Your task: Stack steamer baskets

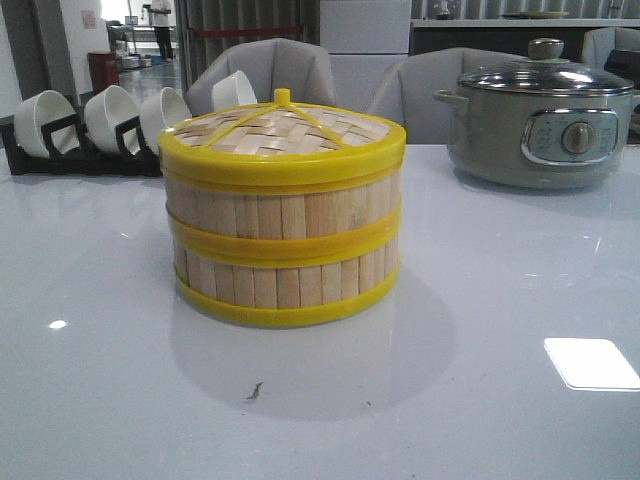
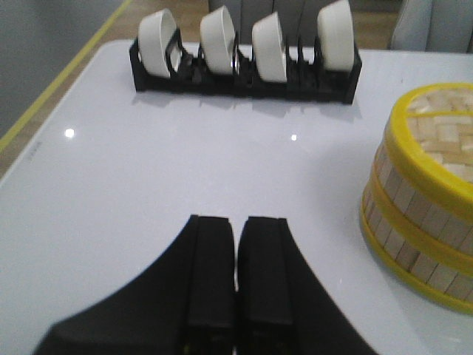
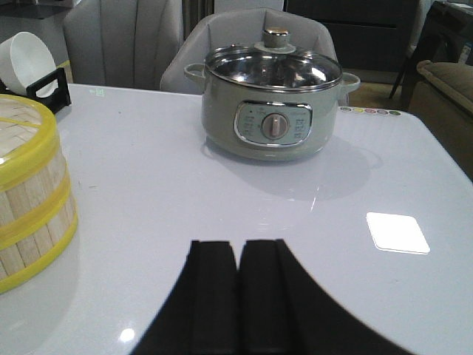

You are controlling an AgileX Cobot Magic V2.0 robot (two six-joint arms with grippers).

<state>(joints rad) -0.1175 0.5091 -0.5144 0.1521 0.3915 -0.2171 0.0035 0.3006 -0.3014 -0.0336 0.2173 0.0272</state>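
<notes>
The two steamer baskets stand stacked in the middle of the white table: the upper basket (image 1: 285, 210) sits on the lower basket (image 1: 285, 283). The flat woven lid (image 1: 285, 130) with yellow rim and knob covers the top one. The stack also shows in the left wrist view (image 2: 417, 222) and in the right wrist view (image 3: 29, 200). My left gripper (image 2: 238, 222) is shut and empty over bare table, apart from the stack. My right gripper (image 3: 239, 248) is shut and empty on the stack's other side. Neither gripper shows in the front view.
A black rack with several white bowls (image 1: 100, 125) stands at the back left and also shows in the left wrist view (image 2: 244, 55). A grey-green electric pot (image 1: 540, 115) with a glass lid stands at the back right. Grey chairs (image 1: 270, 65) stand behind the table.
</notes>
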